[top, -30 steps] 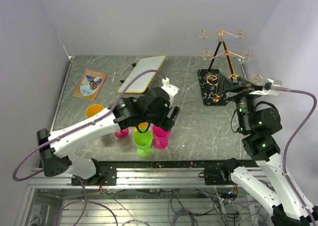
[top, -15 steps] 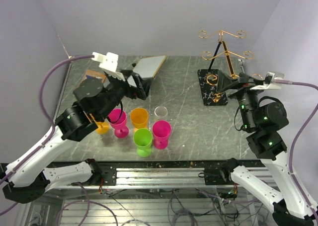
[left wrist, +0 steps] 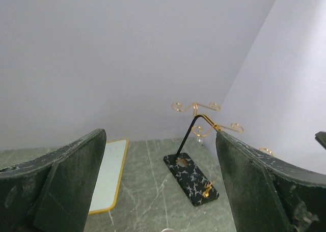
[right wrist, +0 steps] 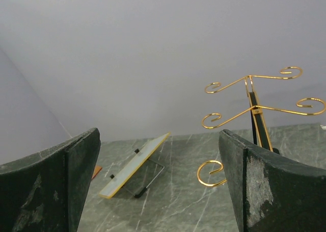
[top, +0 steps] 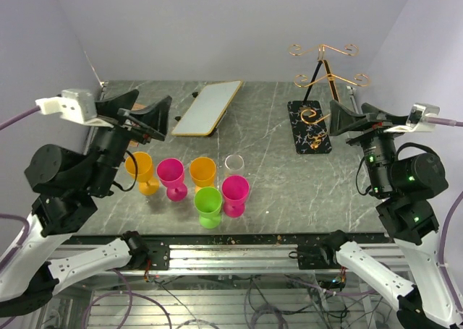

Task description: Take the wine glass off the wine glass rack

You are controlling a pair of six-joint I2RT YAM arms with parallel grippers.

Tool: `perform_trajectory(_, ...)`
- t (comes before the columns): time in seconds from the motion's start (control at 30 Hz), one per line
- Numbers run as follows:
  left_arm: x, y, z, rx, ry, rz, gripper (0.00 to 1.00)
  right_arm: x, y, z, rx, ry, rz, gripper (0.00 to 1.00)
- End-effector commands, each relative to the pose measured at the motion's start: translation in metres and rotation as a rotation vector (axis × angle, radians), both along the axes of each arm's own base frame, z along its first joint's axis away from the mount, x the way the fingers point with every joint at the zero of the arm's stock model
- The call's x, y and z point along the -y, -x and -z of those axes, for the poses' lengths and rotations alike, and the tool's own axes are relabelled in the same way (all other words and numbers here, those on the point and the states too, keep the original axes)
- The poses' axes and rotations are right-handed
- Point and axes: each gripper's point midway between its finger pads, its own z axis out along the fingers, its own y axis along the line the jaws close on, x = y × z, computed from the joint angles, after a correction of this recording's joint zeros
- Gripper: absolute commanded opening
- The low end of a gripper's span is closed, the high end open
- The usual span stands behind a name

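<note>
Your wine glass rack point(top: 307, 130) is standing far right, just beside the table's point(top: 282, 188) right edge. Six glasses point(top: 208, 200) are standing near-left, with open table between. The left gripper point(top: 154, 96) and right gripper point(top: 347, 106) are hovering wide open, gripping nothing.

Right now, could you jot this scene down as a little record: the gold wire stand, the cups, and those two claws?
Rack: thin copper-gold wire rack on a black veined base, back right, no glass hanging on it
Standing on table: two orange glasses, two pink glasses, green glass, clear glass
Left gripper: open, raised, empty
Right gripper: open, empty, facing the rack
Also: yellow-edged white board, at the back
</note>
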Motion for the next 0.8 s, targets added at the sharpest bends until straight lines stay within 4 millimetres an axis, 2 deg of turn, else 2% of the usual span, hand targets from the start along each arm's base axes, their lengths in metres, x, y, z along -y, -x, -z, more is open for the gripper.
perform_trajectory(0.0, -0.014, 0.000, -0.004, 0.022, 0.019, -0.051, 0.99, -0.005, 0.007, -0.010, 0.029, 0.017, -0.039, 1.00)
perform_trajectory(0.17, -0.020, 0.004, -0.006, 0.020, 0.014, -0.058, 0.99, -0.005, 0.005, -0.018, 0.036, 0.013, -0.032, 1.00)
perform_trajectory(0.33, -0.026, 0.006, -0.005, 0.012, 0.011, -0.069, 0.99, -0.005, 0.003, -0.017, 0.039, 0.014, -0.026, 1.00)
perform_trajectory(0.67, -0.021, 0.004, -0.004, 0.007, 0.009, -0.062, 0.99, -0.005, -0.001, -0.010, 0.007, 0.047, -0.019, 1.00)
perform_trajectory(0.77, -0.019, 0.004, -0.004, 0.012, 0.018, -0.049, 0.99, 0.005, 0.000, -0.012, 0.025, 0.036, 0.032, 1.00)
